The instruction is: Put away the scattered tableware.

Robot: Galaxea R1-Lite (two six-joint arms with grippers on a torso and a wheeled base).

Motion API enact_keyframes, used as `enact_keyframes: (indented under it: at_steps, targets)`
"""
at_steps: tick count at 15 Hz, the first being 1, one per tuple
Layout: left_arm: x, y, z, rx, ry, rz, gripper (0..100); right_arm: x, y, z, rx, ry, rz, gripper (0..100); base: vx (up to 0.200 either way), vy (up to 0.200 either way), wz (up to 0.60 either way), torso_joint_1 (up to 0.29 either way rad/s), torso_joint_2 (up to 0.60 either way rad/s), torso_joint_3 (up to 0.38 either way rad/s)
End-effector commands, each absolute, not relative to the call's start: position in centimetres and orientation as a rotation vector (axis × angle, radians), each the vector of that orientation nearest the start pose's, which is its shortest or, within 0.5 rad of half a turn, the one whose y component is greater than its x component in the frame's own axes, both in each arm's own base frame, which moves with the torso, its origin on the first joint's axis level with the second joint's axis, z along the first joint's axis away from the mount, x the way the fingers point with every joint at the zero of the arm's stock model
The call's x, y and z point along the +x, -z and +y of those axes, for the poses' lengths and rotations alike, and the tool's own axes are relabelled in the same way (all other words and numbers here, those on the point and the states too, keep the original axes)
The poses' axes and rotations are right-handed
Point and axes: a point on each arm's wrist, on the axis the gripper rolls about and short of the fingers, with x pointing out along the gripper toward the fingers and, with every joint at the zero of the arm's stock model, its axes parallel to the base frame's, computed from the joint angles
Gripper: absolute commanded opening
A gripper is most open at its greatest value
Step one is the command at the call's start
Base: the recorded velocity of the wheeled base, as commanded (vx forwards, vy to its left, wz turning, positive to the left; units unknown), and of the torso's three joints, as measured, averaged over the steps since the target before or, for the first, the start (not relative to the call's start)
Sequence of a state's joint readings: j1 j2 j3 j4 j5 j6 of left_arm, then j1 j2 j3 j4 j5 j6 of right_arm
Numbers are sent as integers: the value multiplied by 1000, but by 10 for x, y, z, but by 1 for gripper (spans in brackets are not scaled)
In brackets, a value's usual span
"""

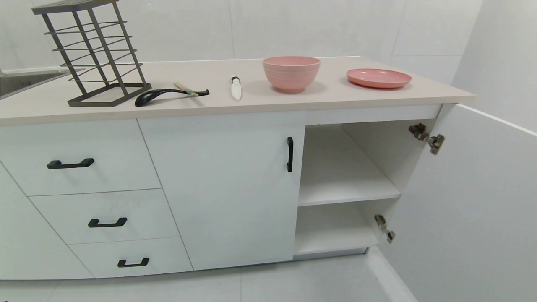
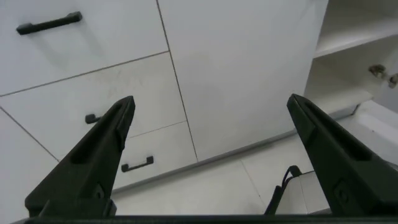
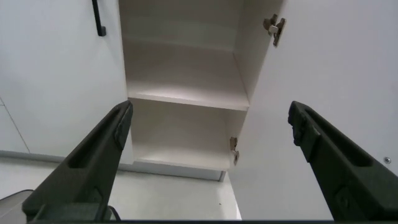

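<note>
Head view: the counter point(image 1: 218, 71) carries one pink bowl point(image 1: 291, 72), one pink plate point(image 1: 379, 77) to its right, one white knife point(image 1: 236, 87), one black ladle point(image 1: 168, 95) and one wooden-handled utensil point(image 1: 186, 89) at the ladle's handle, beside one wire rack point(image 1: 94, 50). Below are three drawers point(image 1: 84, 155), one closed door point(image 1: 226, 188) and one open compartment point(image 1: 348, 167) with two shelves. Left wrist view: the left gripper point(image 2: 211, 102) hangs low before the drawers, its two fingers spread wide and empty. Right wrist view: the right gripper point(image 3: 209, 109) faces the open compartment, two fingers likewise apart and empty, with two hinges point(image 3: 273, 28) counted on the compartment's side wall.
</note>
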State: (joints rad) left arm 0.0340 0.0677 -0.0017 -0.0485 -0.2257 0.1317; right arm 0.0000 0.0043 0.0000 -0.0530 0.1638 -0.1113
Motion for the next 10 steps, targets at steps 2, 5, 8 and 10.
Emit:
enact_keyframes:
  at_steps: [2,5,8,10]
  targets:
    - [-24,-81,-5,49,224,-58,100,-23,-81,4,-114,-164,-60,100,0,0,0,0,0,0]
    - [-23,-77,-1,77,41,-12,100,-23,-81,4,-94,-162,-56,100,0,0,0,0,0,0]
    - [-23,-76,-1,48,58,-4,100,-22,-76,1,-31,-26,3,100,0,0,0,0,0,0]
    - [-23,-76,-1,11,61,-3,100,-22,-75,1,11,-28,11,100,0,0,0,0,0,0]
